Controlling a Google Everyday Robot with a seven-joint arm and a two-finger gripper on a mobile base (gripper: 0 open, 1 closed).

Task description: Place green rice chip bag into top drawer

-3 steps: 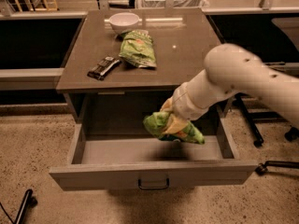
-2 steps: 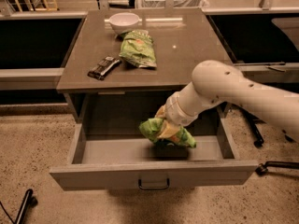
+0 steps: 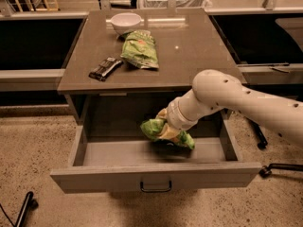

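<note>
The top drawer (image 3: 109, 155) is standing open across the lower frame, and just above its floor the green rice chip bag (image 3: 150, 128) is being released, long axis left-to-right, with my claw (image 3: 166, 126) opening from the right.

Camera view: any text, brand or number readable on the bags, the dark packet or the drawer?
No text can be read.
Green bag, being released by the gripper in the open drawer: print too blurred.
Olive bag on the table: orange label, too blurred.
Dark packet: markings too small.
Drawer front, bowl: no lettering visible.
</note>
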